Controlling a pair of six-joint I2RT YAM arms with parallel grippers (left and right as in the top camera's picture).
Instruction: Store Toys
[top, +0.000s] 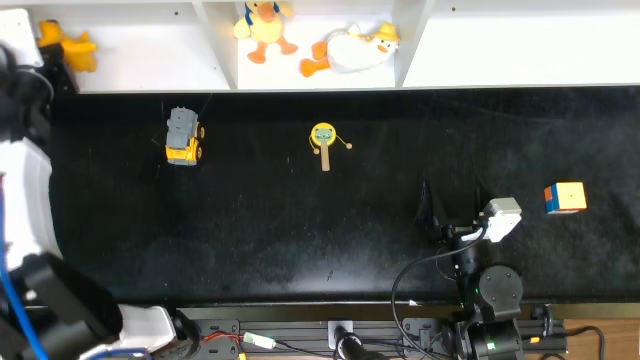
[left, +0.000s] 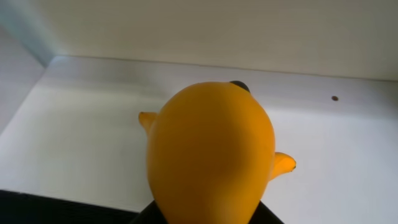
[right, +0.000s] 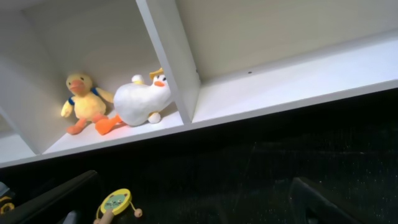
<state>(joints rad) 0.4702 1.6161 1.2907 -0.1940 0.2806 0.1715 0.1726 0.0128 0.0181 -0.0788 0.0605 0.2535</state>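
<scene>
An orange-yellow toy (left: 211, 155) sits over the white floor of the shelf's left compartment (top: 150, 60), with my left gripper (top: 55, 62) shut on it; dark fingers (left: 146, 216) flank its base. In the middle compartment stand a yellow duck plush (top: 265, 25) and a white goose plush (top: 350, 48), which the right wrist view also shows as the duck (right: 84, 102) and the goose (right: 140, 99). On the black table lie a yellow toy truck (top: 183, 136), a yellow rattle drum (top: 324, 140) and a colour cube (top: 564, 197). My right gripper (top: 450, 205) hovers open near the table's front, holding nothing.
The shelf's right compartment (top: 520, 50) is bare white. White dividers (right: 171, 56) separate the compartments. The rattle drum (right: 115, 202) lies well to the left of the right gripper (right: 196, 186). Cables and the arm bases run along the table's front edge.
</scene>
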